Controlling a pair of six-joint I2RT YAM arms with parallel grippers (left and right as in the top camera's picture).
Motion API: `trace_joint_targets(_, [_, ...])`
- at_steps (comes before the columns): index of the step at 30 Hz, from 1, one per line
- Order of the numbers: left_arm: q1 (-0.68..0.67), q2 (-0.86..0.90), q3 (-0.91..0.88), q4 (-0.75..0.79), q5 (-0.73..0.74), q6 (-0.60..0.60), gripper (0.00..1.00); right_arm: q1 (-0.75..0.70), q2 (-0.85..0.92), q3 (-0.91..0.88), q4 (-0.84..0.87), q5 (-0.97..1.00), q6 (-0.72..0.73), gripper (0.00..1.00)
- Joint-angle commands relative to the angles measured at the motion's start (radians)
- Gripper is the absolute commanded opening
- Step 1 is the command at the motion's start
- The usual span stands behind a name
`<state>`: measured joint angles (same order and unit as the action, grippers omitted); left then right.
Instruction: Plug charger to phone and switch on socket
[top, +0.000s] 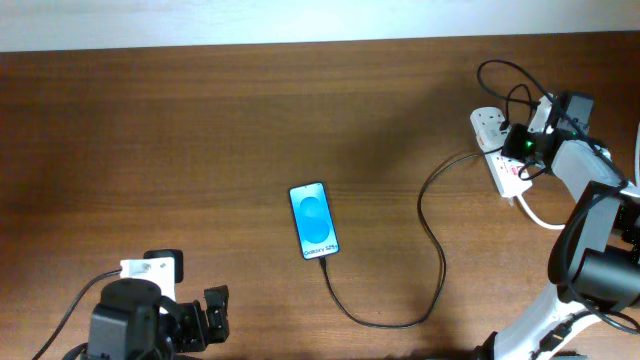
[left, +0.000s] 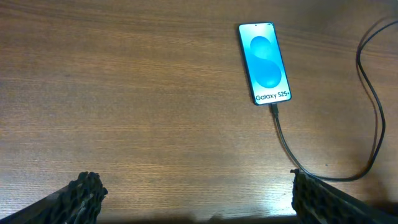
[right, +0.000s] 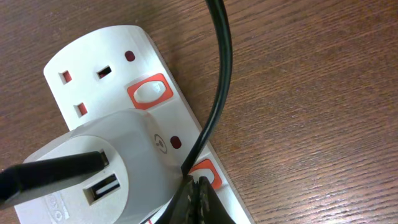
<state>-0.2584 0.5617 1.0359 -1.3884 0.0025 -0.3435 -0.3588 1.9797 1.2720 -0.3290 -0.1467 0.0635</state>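
Since the white plastic power strip (right: 93, 90) looks light and liable to skid (the left gripper (left: 196, 190) idles, jaws apart), the right gripper (right: 198, 198), jaws together, should push squarely on the stiff red rocker switch (right: 210, 171) at its tips

Lower end of the socket (right: 115, 90) beyond the frame edge, its nearer red switch (right: 212, 174) seemingly half behind the right pincer (right: 194, 185).

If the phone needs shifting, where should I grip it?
Likely from above, pinching the phone across its two long edges at mid-length: it lies flat, screen up, and the charger is plugged into its near short end.
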Motion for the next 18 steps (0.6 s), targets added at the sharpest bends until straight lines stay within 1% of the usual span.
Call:
trace_joint_targets(1, [0.004,-0.004,0.001,0.002,-0.007,0.001,0.99,0.023,0.0,0.032,-0.005,-0.022,0.005,0.04])
trace_joint_targets(4, [0.004,-0.004,0.001,0.002,-0.007,0.001,0.99,0.026,0.004,0.028,-0.01,-0.053,0.005,0.04])
trace_joint_targets(10, [0.004,-0.004,0.001,0.002,-0.006,0.001,0.99,0.028,0.022,0.008,-0.014,-0.056,0.005,0.04])
trace_joint_targets(18, [0.004,-0.004,0.001,0.002,-0.007,0.001,0.99,0.068,0.043,-0.011,-0.015,-0.056,0.005,0.04])
